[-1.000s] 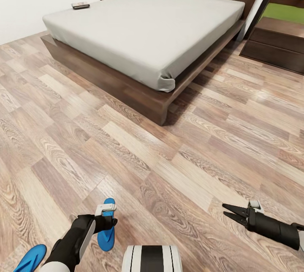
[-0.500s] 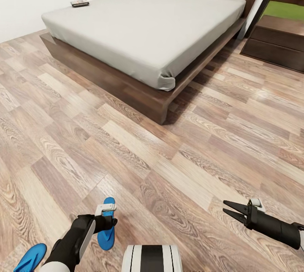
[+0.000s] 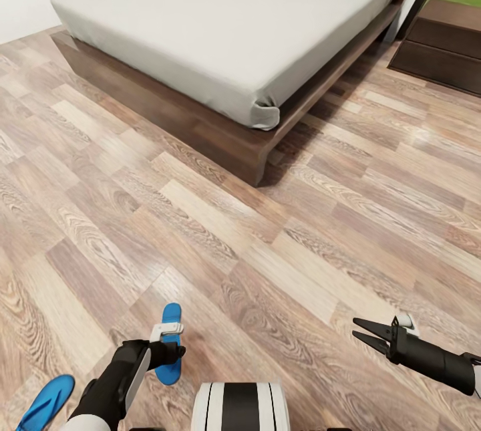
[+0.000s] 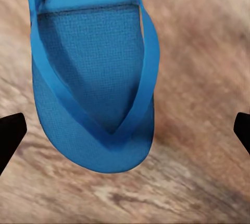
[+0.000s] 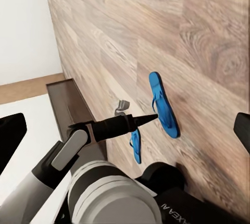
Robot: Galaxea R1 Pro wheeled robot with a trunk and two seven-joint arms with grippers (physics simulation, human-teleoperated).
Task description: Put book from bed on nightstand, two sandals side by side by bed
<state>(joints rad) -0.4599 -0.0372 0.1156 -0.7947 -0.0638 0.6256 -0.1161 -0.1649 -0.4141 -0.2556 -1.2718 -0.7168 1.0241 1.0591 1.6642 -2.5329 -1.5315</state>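
Sandals (image 3: 170,343) lie on wood-plank floor (image 3: 200,230) well short of bed (image 3: 227,30).

Partial white lettering "AXEA AI" on the robot's black base (image 5: 179,208); nothing else legible

Blue flip-flop (image 4: 94,78) lying flat on the wood-plank floor (image 4: 203,52), toe end towards the camera, black fingertips (image 4: 9,133) spread wide either side.

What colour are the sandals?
Bright blue sandals; the left wrist view shows it best.
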